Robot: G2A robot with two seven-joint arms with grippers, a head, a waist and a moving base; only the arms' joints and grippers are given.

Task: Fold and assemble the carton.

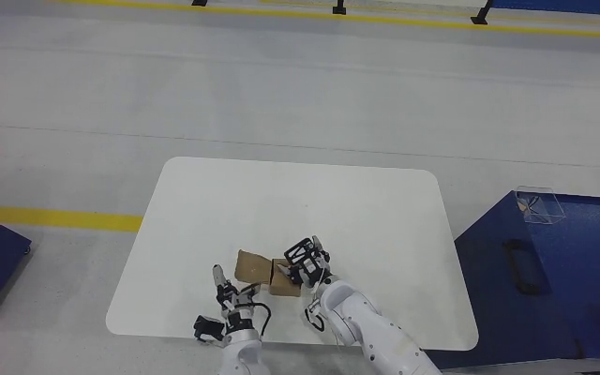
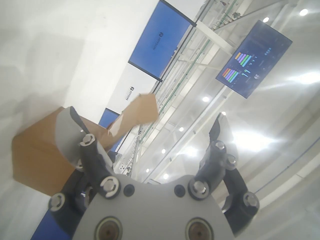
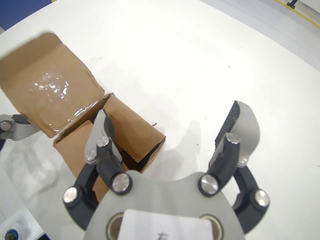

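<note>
A small brown carton (image 1: 265, 274) lies near the front edge of the white table (image 1: 281, 202). Its taped lid flap (image 3: 47, 86) stands up and open, and its near end (image 3: 140, 156) is also open. My right gripper (image 3: 170, 123) is open just right of the carton, with one finger (image 3: 103, 126) resting over the carton's top face (image 3: 130, 128). On the carton's other side my left gripper (image 2: 145, 126) is open and tilted upward, one finger (image 2: 70, 126) against the carton's side (image 2: 35, 156), with the raised flap (image 2: 142, 111) between its fingers' line of sight. In the top view the left gripper (image 1: 230, 292) and right gripper (image 1: 307, 259) flank the carton.
A blue cabinet (image 1: 534, 272) stands right of the table with a clear plastic box (image 1: 539, 202) on it. The table's front edge (image 1: 281, 336) runs close behind both grippers. The far and right parts of the tabletop are bare.
</note>
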